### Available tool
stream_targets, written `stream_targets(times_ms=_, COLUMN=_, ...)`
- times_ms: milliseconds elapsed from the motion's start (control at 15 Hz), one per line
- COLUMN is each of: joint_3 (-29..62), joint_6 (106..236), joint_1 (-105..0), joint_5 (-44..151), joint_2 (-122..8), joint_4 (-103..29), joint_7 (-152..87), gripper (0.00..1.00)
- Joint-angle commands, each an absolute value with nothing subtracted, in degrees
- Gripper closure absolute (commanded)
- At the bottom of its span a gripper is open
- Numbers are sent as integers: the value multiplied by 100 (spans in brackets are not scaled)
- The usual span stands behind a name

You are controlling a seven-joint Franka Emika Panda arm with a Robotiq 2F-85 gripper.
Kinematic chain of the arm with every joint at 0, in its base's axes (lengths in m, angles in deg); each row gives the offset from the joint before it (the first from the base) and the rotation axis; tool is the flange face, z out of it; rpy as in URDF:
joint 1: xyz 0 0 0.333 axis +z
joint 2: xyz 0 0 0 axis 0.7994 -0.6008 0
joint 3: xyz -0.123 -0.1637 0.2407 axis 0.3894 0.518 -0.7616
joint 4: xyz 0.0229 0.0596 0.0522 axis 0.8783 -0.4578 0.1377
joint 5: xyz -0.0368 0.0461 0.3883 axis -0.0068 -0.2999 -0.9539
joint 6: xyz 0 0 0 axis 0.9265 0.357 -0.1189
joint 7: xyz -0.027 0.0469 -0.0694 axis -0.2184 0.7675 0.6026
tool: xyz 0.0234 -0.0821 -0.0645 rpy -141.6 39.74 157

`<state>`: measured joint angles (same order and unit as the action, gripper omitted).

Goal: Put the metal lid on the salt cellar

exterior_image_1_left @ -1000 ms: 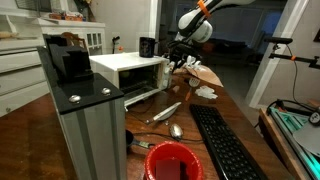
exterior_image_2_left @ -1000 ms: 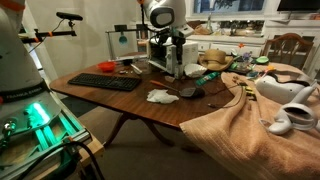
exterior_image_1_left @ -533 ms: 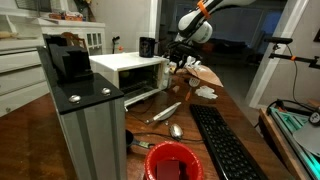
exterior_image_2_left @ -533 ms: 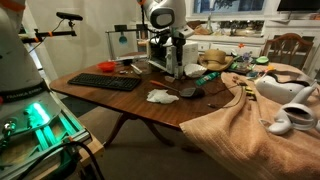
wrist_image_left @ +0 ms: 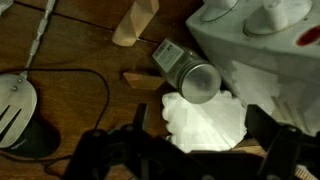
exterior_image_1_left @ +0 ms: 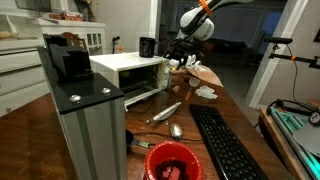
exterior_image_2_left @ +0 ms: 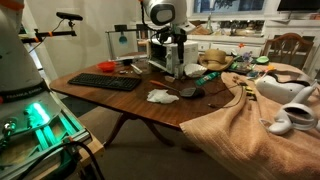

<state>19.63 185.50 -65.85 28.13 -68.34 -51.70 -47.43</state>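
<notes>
In the wrist view the salt cellar (wrist_image_left: 176, 62) is a small glass shaker leaning toward the camera, with the round metal lid (wrist_image_left: 200, 82) sitting on its top. It stands on the wooden table beside a white shell-shaped dish (wrist_image_left: 205, 120). My gripper (wrist_image_left: 205, 138) is open, its dark fingers (wrist_image_left: 268, 135) spread on either side of the dish, holding nothing, just short of the cellar. In both exterior views the gripper (exterior_image_1_left: 181, 62) (exterior_image_2_left: 177, 66) hangs low over the table next to the white oven; the cellar is too small to make out there.
A white appliance (wrist_image_left: 255, 35) is close on the right of the cellar, with a wooden block (wrist_image_left: 135, 22), a cable and a slotted spatula (wrist_image_left: 15, 95) on the left. On the table are a keyboard (exterior_image_2_left: 105, 82), a crumpled tissue (exterior_image_2_left: 160, 97), a red cup (exterior_image_1_left: 172, 160) and a white oven (exterior_image_1_left: 130, 70).
The jaws have spread apart over the last second. The arm has lifted very slightly and otherwise stays in place.
</notes>
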Motion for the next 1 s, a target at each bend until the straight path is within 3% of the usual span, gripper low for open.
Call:
stream_targets(times_ms=0, joint_3=2051, joint_6=18208, joint_1=-6835, joint_5=2836, joint_2=-6668, joint_4=-5211, joint_7=-4407, gripper=0)
stream_targets(times_ms=533, joint_3=2415, joint_6=16484, joint_1=-7359, joint_5=3483, joint_2=-5612, joint_4=-5553, joint_7=-2529, gripper=0)
stream_targets(times_ms=933, joint_3=2662, joint_6=16209, joint_1=-7400, joint_5=4161, joint_2=-4506, joint_4=-6303, joint_7=-857, gripper=0)
